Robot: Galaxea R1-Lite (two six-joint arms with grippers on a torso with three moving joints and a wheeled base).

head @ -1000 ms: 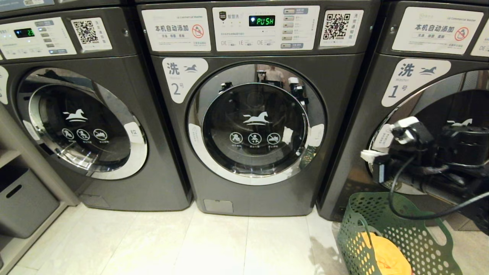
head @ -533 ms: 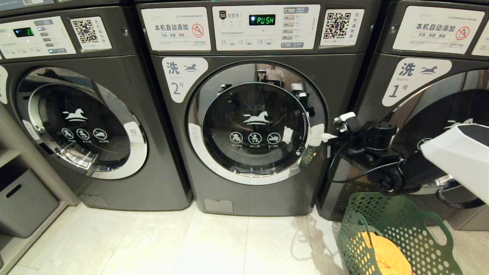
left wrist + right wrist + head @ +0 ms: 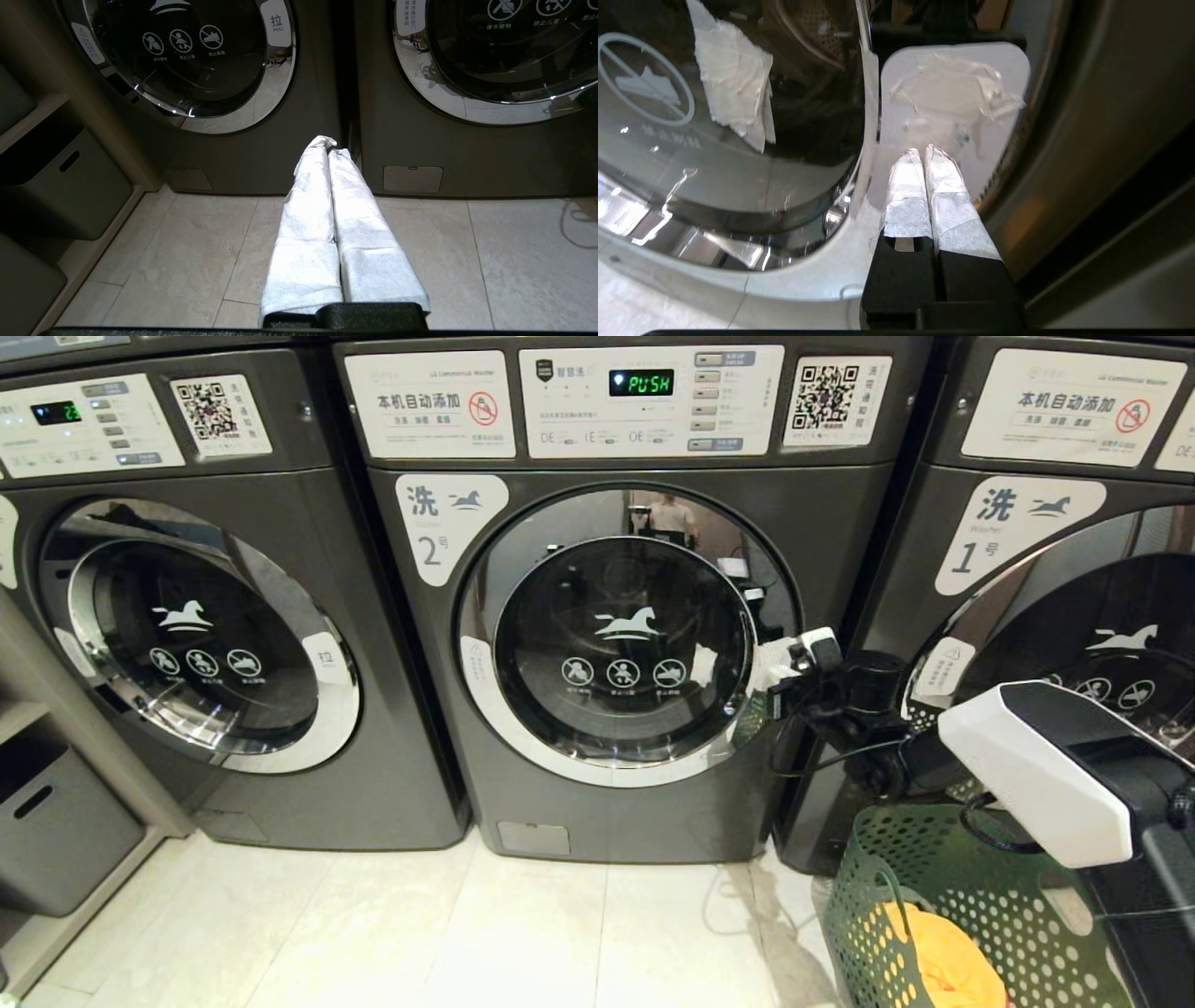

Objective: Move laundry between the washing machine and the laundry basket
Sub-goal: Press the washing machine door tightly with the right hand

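Observation:
The washing machine point(image 3: 624, 644) marked "2" stands in the middle with its round glass door closed. My right gripper point(image 3: 777, 670) is shut and empty. Its white-wrapped fingertips point(image 3: 923, 151) rest at the white pull tab point(image 3: 952, 93) on the door's right edge. The green laundry basket point(image 3: 878, 859) sits on the floor at the lower right, under my right arm, with an orange-yellow garment point(image 3: 943, 961) inside. My left gripper point(image 3: 329, 144) is shut and empty, held low over the floor and pointing at the gap between the left washer and washer 2. It is outside the head view.
An unnumbered washer point(image 3: 196, 635) stands on the left and washer "1" point(image 3: 1027, 569) on the right, both closed. A grey bin point(image 3: 56, 821) with a slot handle sits on a low shelf at the far left. Pale floor tiles point(image 3: 467, 933) lie in front.
My right arm has swung left from in front of washer 1 to the right edge of washer 2's door. The basket and the doors have not moved.

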